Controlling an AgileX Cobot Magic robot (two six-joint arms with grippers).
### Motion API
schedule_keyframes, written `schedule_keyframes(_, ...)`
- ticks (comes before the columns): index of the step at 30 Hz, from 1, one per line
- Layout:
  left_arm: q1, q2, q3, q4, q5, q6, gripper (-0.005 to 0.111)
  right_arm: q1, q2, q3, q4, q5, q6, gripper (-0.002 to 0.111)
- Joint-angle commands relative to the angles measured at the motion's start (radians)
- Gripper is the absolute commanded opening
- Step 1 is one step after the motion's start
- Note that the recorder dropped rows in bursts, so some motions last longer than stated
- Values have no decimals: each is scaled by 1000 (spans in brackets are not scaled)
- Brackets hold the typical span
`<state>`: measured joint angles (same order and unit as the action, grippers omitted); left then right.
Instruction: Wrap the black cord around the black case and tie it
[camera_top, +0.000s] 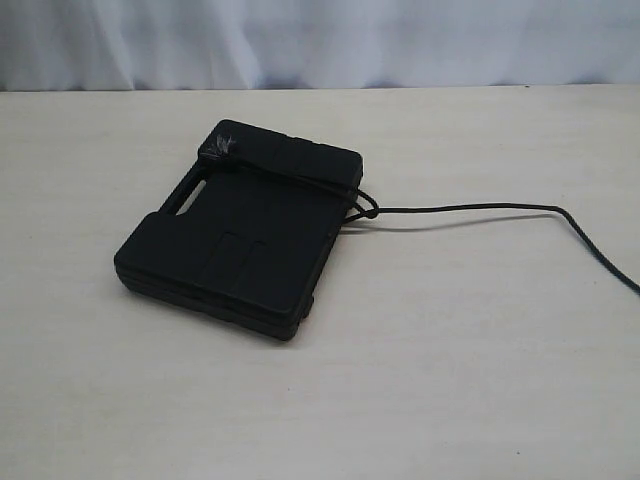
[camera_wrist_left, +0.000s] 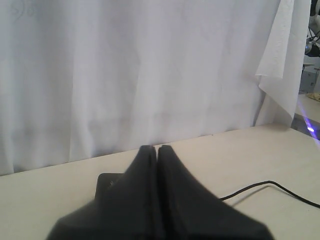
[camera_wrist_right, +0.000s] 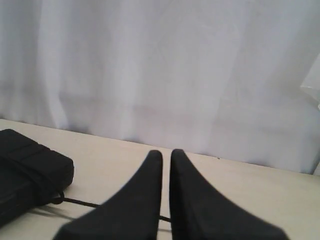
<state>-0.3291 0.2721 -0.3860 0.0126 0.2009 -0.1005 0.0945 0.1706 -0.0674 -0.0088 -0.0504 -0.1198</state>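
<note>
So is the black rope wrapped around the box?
Wrapped, it seems: the black cord crosses the top of the black case and bunches into a knot-like loop at its edge; underneath is hidden.

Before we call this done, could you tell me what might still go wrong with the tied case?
The black cord loops only the far end of the black case, by the handle slot, so it could slide off. The knot at the case's edge may not be tight. The long tail trailing right could get snagged.
</note>
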Motion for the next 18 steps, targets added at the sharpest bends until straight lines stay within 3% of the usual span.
schedule_keyframes(1, -8, -5, 5, 2, -4, -4, 0, 1, -121, 67, 1, 59, 9, 5)
schedule_keyframes(5, -8, -5, 5, 2, -4, -4, 0, -9, -171, 67, -3, 238, 30, 5)
schedule_keyframes(18, -8, -5, 5, 2, -4, -4, 0, -126, -171, 67, -1, 374, 30, 5)
